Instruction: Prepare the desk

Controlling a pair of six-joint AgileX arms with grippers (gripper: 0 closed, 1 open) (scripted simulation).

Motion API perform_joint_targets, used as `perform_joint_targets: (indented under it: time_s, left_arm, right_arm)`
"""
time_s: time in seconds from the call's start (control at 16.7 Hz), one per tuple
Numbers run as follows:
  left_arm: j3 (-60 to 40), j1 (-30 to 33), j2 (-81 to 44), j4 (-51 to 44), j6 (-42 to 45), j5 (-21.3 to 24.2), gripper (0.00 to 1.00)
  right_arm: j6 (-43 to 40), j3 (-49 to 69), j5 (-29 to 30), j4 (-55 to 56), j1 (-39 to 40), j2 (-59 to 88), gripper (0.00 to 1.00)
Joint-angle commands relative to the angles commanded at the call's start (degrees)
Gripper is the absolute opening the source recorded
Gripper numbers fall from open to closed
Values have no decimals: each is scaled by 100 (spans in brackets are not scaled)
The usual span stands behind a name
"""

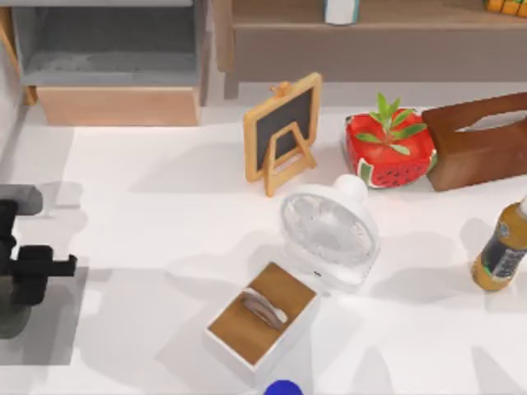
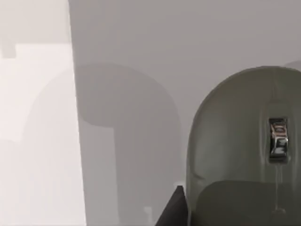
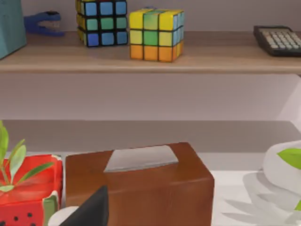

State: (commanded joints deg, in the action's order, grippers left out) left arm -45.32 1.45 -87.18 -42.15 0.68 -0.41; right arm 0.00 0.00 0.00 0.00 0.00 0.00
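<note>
White desk [image 1: 165,206] | left gripper [image 1: 37,267] at the grey-green mouse at left edge | fingers' state unclear

desk [image 1: 165,214]: large flat white tabletop, matte, plain, level. Runs from the front of the brown shelf unit [image 1: 370,41] out toward the viewer, wider than that unit on both sides. Surface cluttered near the shelf unit, barer farther from it toward the left
</note>
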Motion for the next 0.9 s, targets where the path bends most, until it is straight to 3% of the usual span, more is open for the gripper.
perform_joint_targets:
  time_s: [0.42,0.9]
  left_arm:
    - [-14,-20,20,28,19,-18,0]
    - [-517,-61,89,968,-43,-496,0]
  right_arm:
    - [0,0,0,0,0,0,100]
    - [0,0,0,0,0,0,100]
